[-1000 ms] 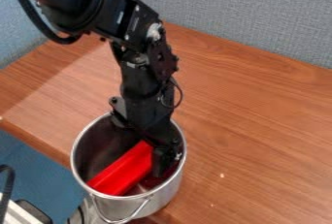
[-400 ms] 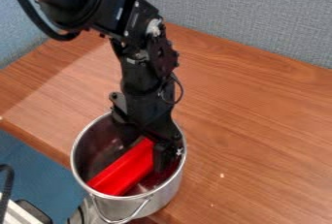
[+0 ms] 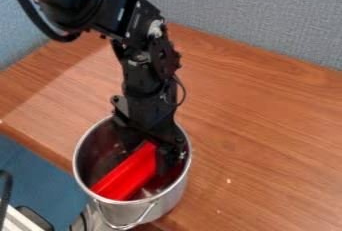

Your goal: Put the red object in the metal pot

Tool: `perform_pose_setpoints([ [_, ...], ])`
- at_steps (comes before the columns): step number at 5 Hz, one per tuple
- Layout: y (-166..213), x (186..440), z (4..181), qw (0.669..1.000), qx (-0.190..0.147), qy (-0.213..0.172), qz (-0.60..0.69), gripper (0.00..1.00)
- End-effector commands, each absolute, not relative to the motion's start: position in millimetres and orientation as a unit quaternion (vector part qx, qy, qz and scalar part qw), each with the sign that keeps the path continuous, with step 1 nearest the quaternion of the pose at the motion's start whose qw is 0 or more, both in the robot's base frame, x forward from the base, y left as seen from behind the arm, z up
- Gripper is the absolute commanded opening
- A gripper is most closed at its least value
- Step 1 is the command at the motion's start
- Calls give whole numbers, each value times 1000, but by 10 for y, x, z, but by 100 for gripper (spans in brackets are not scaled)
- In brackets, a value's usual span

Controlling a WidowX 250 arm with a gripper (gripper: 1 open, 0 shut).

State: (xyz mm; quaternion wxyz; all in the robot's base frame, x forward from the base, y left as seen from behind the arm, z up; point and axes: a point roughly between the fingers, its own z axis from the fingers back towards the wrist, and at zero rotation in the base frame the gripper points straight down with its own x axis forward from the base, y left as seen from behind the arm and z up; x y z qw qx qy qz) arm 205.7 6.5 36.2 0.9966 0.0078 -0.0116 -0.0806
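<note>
The red object (image 3: 127, 175), a smooth bar, lies slanted inside the metal pot (image 3: 91, 151), which stands at the near edge of the wooden table. My black gripper (image 3: 158, 147) reaches at a slant down into the pot, its fingertips beside the upper end of the red bar. The jaws stand open and nothing is held between them. The bar's upper end is partly covered by the fingers.
The wooden table (image 3: 254, 105) stretches to the right and behind the pot. A blue-grey wall (image 3: 267, 15) backs it. A dark blue surface (image 3: 27, 180) lies at the lower left beside the pot.
</note>
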Motion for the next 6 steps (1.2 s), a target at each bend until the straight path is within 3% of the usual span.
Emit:
perform_pose_setpoints([
  [1,107,2147,410,997,9,-27,-71,100],
  [3,115,2150,474,997,9,-33,-67,100],
  [4,120,2152,473,997,9,-33,-65,0],
  [5,87,2150,509,997,7,-35,-67,100],
  [6,56,2155,621,997,7,-45,-69,100],
])
